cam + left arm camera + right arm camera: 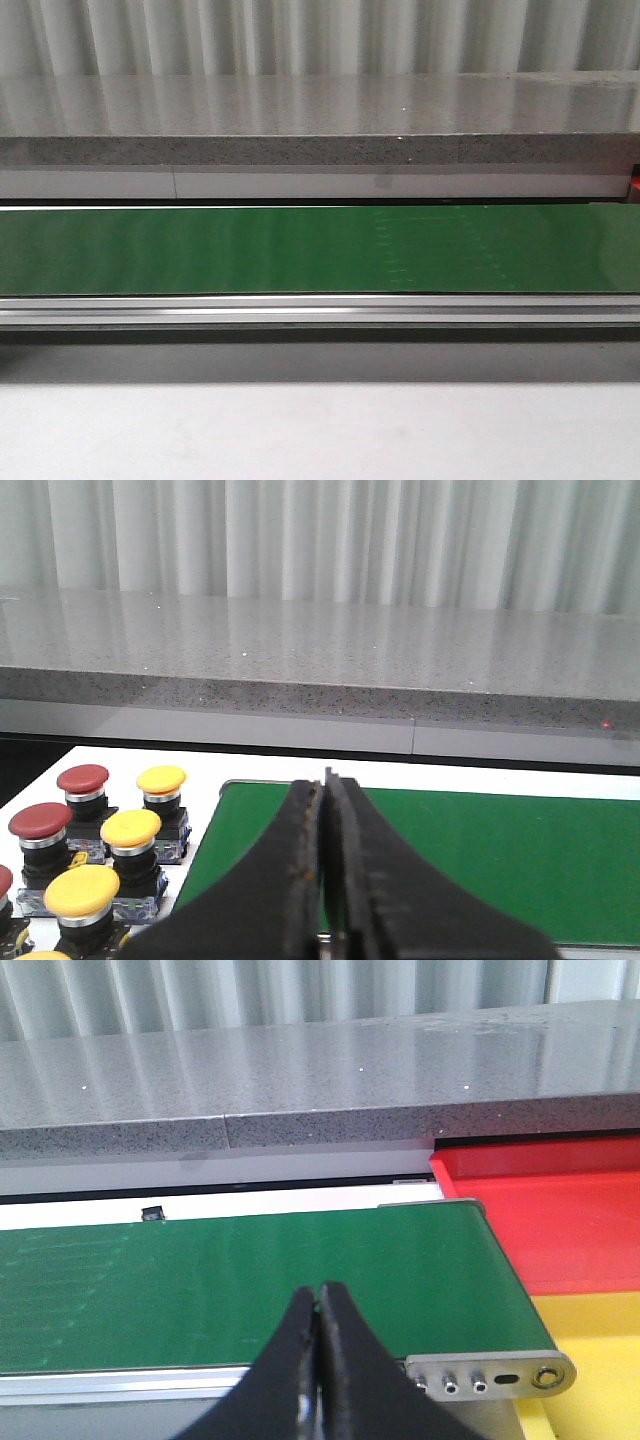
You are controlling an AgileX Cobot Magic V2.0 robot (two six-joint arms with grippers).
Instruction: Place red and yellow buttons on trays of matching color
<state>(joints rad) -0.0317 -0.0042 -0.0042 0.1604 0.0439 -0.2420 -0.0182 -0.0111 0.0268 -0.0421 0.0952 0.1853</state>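
In the left wrist view, several red buttons (82,779) and yellow buttons (161,779) on black bases stand in rows on white table beside the green belt's end. My left gripper (322,780) is shut and empty, over the belt's end, apart from the buttons. The right wrist view has the red tray (560,1215) and the yellow tray (600,1335) past the belt's other end. My right gripper (318,1290) is shut with nothing in it, above the belt's near rail. Neither gripper nor any button shows in the front view.
A green conveyor belt (320,250) with an aluminium rail (320,308) runs across the front view. Behind it is a grey stone ledge (320,150) and a pale curtain. The belt's metal end bracket (495,1372) sits next to the yellow tray.
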